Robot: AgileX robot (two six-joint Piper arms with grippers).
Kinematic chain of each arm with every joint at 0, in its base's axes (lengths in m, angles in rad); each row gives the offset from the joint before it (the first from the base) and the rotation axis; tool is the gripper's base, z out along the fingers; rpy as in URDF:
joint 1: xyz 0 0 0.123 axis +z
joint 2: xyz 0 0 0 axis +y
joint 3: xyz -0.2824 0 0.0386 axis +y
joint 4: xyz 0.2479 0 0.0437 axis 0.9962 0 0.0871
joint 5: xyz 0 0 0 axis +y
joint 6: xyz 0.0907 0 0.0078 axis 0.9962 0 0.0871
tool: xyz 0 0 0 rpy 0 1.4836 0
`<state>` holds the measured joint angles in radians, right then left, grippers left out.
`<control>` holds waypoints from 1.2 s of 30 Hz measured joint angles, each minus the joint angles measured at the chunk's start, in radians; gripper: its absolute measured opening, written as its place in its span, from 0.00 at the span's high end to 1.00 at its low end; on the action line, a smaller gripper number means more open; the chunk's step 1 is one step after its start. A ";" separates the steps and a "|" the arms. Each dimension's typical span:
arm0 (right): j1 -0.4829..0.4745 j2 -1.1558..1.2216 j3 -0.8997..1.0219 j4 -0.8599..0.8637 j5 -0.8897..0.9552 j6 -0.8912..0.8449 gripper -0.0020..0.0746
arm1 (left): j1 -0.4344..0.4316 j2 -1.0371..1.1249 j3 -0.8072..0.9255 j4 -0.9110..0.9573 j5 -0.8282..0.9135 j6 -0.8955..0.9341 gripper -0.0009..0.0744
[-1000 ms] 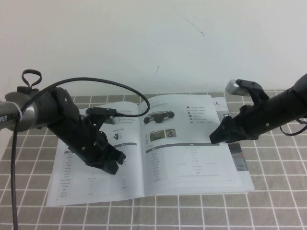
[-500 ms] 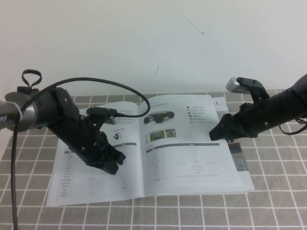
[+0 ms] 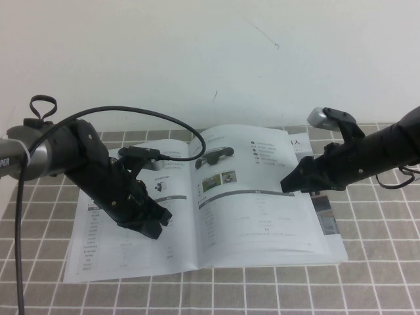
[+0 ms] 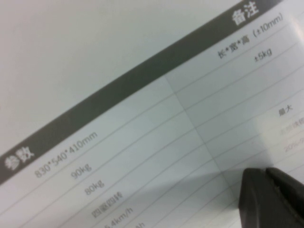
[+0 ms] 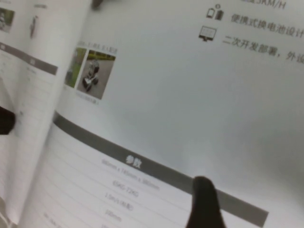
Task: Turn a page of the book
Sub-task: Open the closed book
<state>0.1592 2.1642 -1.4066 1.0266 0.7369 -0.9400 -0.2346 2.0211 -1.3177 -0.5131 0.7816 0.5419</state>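
while bowed upward, the page [image 3: 262, 197] at open right tool [image 3: 287, 184]; left tool [image 3: 156, 226] unclear.

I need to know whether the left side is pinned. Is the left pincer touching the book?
Cannot tell: in the high view the left pincer overlaps the book, showing no clear contact or gap.

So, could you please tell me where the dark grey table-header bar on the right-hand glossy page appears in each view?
High view: the dark grey header bar crosses the lifting glossy white page of the thick white catalogue, beside the right gripper; the left gripper rests on the opposite leaf.
Left wrist view: not in it; that bar belongs to the left leaf.
Right wrist view: the bar runs diagonally.
Shared landmark: the two small vehicle photos.
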 joint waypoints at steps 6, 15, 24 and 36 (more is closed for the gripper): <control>0.000 0.000 0.000 0.115 0.019 -0.076 0.40 | 0.000 0.000 0.000 0.000 0.000 0.000 0.99; 0.000 -0.004 0.000 0.310 0.107 -0.221 0.40 | 0.000 0.000 0.000 0.000 0.000 0.000 0.99; 0.000 -0.004 0.000 0.485 0.229 -0.340 0.40 | 0.000 0.000 0.000 0.000 0.000 0.000 0.99; 0.028 -0.005 0.000 0.591 0.378 -0.390 0.40 | 0.000 0.002 -0.002 0.000 0.000 0.000 0.99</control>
<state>0.1870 2.1587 -1.4066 1.6172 1.1154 -1.3304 -0.2346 2.0232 -1.3200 -0.5131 0.7816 0.5420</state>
